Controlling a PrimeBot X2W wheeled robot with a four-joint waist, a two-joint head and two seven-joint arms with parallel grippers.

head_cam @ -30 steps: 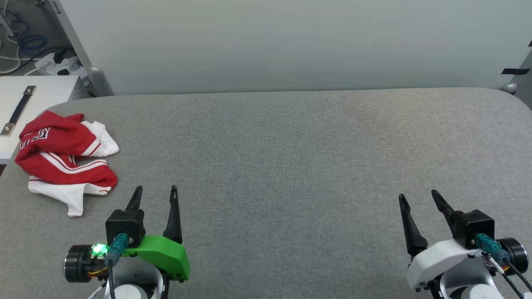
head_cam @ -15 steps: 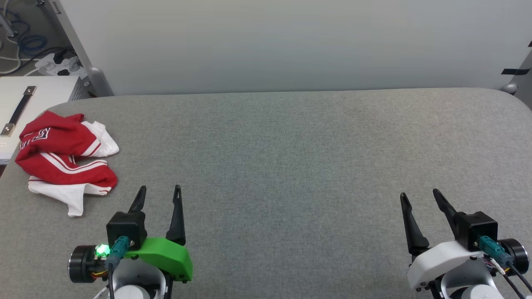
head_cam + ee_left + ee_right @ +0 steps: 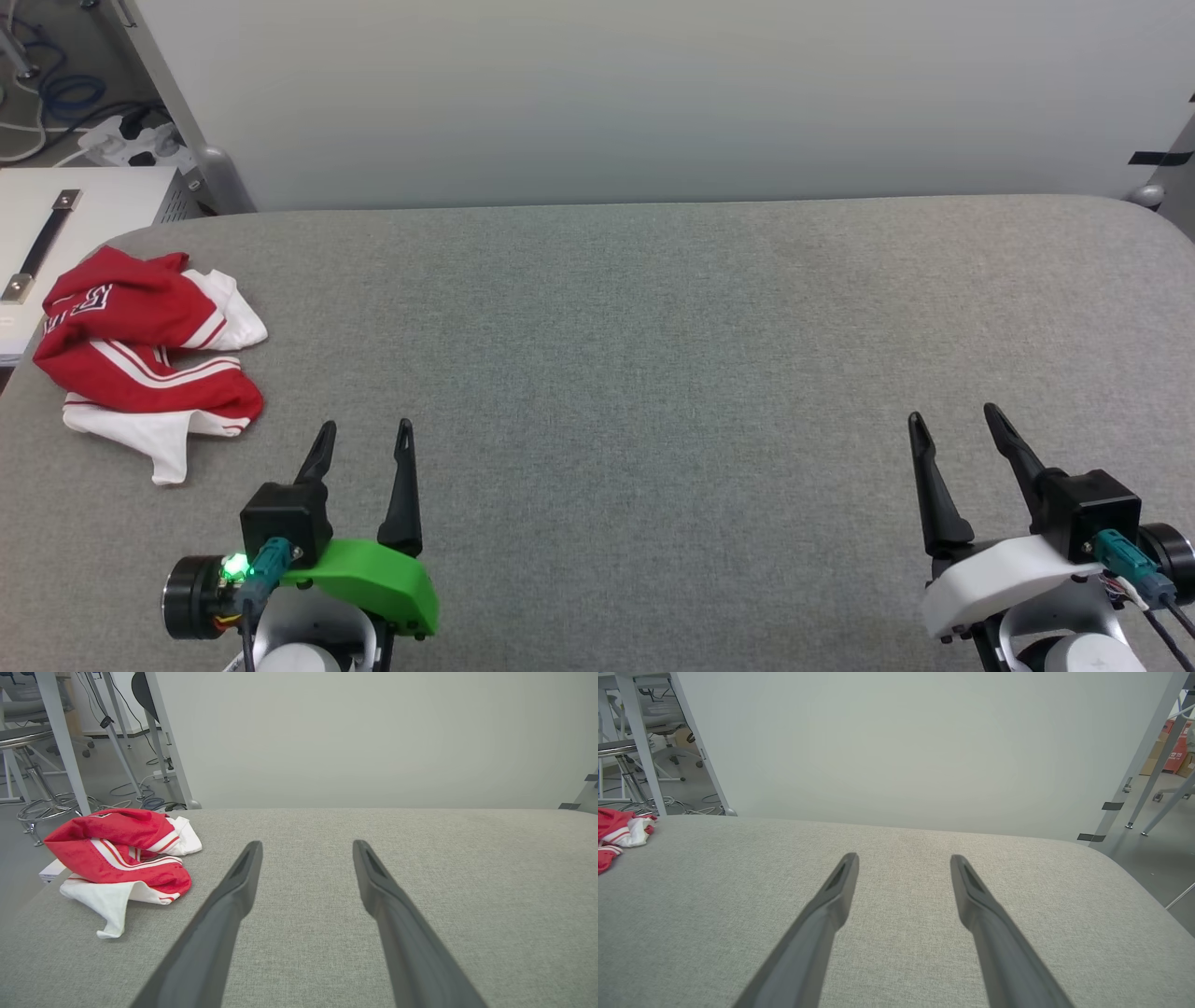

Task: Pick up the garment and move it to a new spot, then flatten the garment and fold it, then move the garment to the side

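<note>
A broad grey fabric-covered table [image 3: 653,373] runs up to a plain pale wall [image 3: 653,93]. The crumpled red jersey T-shirt with white sleeves and striped trim [image 3: 140,345] lies bunched at the table's left edge, untouched, one white sleeve trailing toward the robot. Nearest it is the green-shelled left gripper [image 3: 365,426], fingers spread and empty, near the heap's right. The white-shelled right gripper [image 3: 952,413], likewise parted and empty, sits well apart across the table. The pickup looks not yet begun. To do it well, the left arm should swing leftward, descend on a raised red fold rather than the flat sleeve, and pinch several layers so the cloth lifts clear.
</note>
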